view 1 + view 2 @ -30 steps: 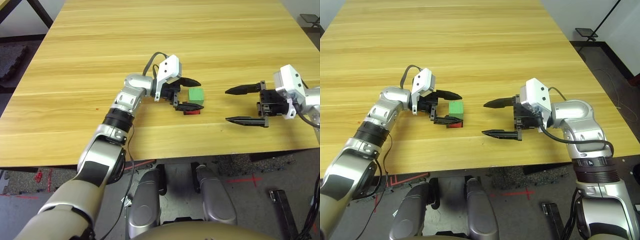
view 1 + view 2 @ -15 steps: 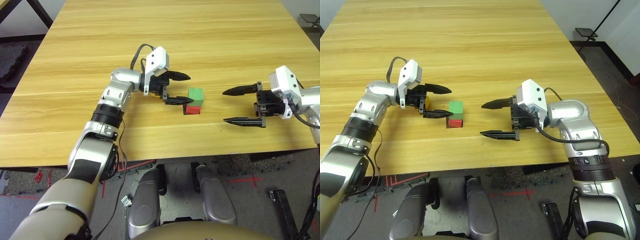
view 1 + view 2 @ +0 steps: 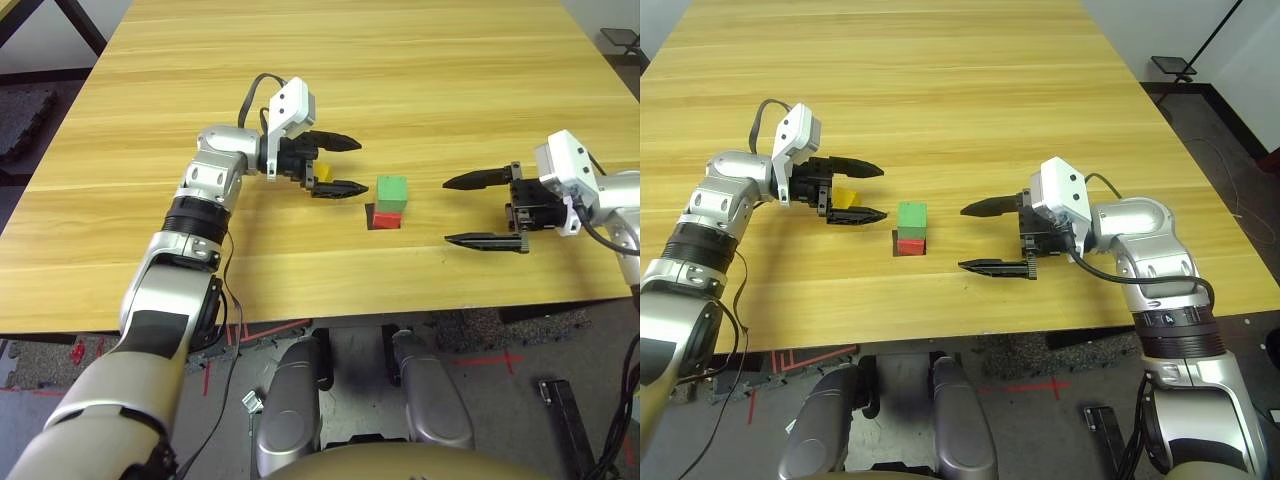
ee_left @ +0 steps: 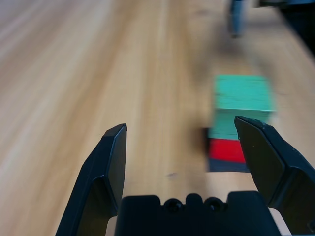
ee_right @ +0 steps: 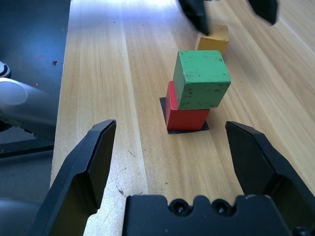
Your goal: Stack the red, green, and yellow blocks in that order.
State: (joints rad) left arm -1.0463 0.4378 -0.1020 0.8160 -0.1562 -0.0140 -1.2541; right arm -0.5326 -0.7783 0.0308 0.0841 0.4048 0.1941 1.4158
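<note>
Green block (image 5: 202,78), faintly speckled perhaps, red block (image 5: 184,114), yellow block (image 5: 213,39), black patch (image 5: 165,129).

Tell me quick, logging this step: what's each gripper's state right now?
Left gripper: open, holding nothing, beside the yellow block.
Right gripper: open, empty.

One red block (image 5: 186,116), one green block (image 5: 202,78), one yellow block (image 5: 213,39).

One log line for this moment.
stack: green block on red block | yellow block on table, below open left tool | right tool open, empty
</note>
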